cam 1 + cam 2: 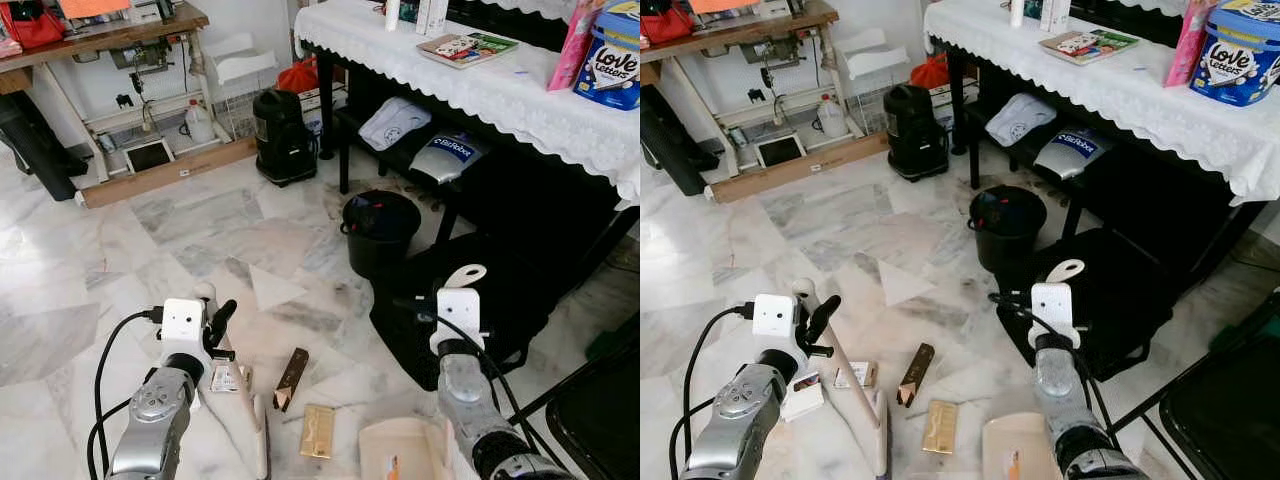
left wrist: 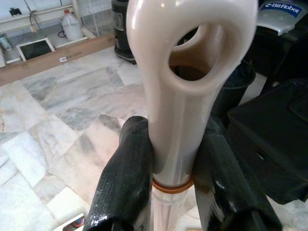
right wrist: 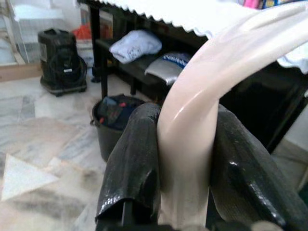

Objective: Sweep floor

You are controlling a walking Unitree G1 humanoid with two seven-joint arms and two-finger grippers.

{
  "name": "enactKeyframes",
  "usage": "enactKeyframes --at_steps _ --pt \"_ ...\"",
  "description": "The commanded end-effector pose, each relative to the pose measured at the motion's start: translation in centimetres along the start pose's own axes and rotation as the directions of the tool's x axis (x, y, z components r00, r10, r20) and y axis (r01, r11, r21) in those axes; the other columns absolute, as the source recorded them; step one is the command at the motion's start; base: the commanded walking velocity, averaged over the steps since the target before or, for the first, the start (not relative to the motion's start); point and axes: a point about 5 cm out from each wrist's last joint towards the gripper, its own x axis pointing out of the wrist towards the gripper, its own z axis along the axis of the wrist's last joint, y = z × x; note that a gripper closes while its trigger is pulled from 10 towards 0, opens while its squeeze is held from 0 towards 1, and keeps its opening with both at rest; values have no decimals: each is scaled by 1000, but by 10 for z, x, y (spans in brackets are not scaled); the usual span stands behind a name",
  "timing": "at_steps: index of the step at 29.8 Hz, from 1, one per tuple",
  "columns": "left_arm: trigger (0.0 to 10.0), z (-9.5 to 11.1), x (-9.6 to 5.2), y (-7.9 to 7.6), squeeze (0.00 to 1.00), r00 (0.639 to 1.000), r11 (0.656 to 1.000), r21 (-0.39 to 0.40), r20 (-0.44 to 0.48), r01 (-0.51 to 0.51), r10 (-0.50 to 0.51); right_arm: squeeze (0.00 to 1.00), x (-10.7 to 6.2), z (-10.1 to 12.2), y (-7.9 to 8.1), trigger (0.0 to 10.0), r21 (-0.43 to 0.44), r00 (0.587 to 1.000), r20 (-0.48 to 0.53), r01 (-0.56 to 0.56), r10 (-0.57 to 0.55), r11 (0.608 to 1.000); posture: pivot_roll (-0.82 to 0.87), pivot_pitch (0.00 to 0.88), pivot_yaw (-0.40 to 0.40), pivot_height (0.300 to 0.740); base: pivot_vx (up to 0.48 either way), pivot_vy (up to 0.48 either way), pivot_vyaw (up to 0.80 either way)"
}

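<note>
Fingers (image 2: 125, 187) of the left gripper (image 2: 173, 185) pinch a cream plastic broom handle with a loop-shaped hanging hole at its tip (image 2: 187, 72), one black pad pressed on each side of the shaft. From the head camera, that gripper sits at about seven o'clock, low in the scene, and the handle slopes down from it toward a cream brush head (image 1: 880, 425) on the white and grey marble floor (image 1: 200, 240). The right gripper (image 3: 185, 159), at about five o'clock, clamps its two fingers around the curved cream plastic handle of a dustpan (image 3: 226, 62); the flat cream dustpan tray (image 1: 400, 450) lies at six o'clock by the lower edge. Between the two arms, litter lies on the tiles: a dark brown wrapper strip (image 1: 291, 378), a gold rectangular packet (image 1: 318, 430) and a small white printed card (image 1: 225, 378), near the brush head. A black plastic bucket (image 1: 381, 232) stands at about one o'clock, beside a black bench under a table covered by a white lace-edged cloth (image 1: 500, 100). A black canister vacuum (image 1: 283, 137) stands at twelve o'clock.
</note>
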Motion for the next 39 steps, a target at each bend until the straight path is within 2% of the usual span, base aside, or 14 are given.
enactKeyframes --at_steps 1,7,12,13,15,20,24,28,31,36,39 --pt "10000 8 -1 6 0 999 1000 16 33 -19 18 0 4 11 4 10000 -6 998 60 -17 18 1000 177 32 74 740 0 0 0" --pt "10000 10 0 6 0 999 1000 22 40 -16 15 0 3 7 7 10000 -4 999 38 -17 17 1000 183 37 77 740 0 0 0" --pt "10000 12 -1 2 0 999 1000 23 44 19 -20 0 -17 -20 13 10000 -29 995 -92 -50 47 998 199 41 82 740 0 0 0" --pt "10000 12 -1 2 0 999 1000 23 44 19 -20 0 -17 -20 13 10000 -29 995 -92 -50 47 998 199 41 82 740 0 0 0" --pt "10000 12 -1 1 0 999 999 22 35 38 -38 0 -27 -30 18 10000 -67 989 -124 -94 85 993 207 50 83 740 0 0 0" --pt "10000 12 -2 -7 0 993 993 -2 3 121 -121 0 -39 -41 23 10000 -74 979 -173 -119 104 990 213 53 86 740 0 0 0" --pt "10000 8 -3 -14 0 983 984 -27 -30 178 -179 0 -39 -41 23 10000 -76 979 -176 -116 101 990 208 52 89 740 0 0 0" --pt "10000 5 -3 -17 0 978 977 -71 -43 201 -205 0 -34 -39 18 10000 -76 982 -173 -83 69 994 205 51 90 740 0 0 0" --pt "10000 5 -3 -18 0 977 976 -75 -45 206 -210 0 -32 -38 16 10000 -70 984 -169 -67 54 995 205 51 90 740 0 0 0" --pt "10000 5 -3 -18 0 972 970 -90 -56 224 -230 0 -18 -27 4 10000 -9 988 -147 39 -40 999 205 48 88 740 0 0 0" --pt "10000 3 -5 -16 0 970 969 -91 -64 228 -234 0 -14 -21 5 10000 -19 992 -120 43 -45 999 209 45 88 740 0 0 0"
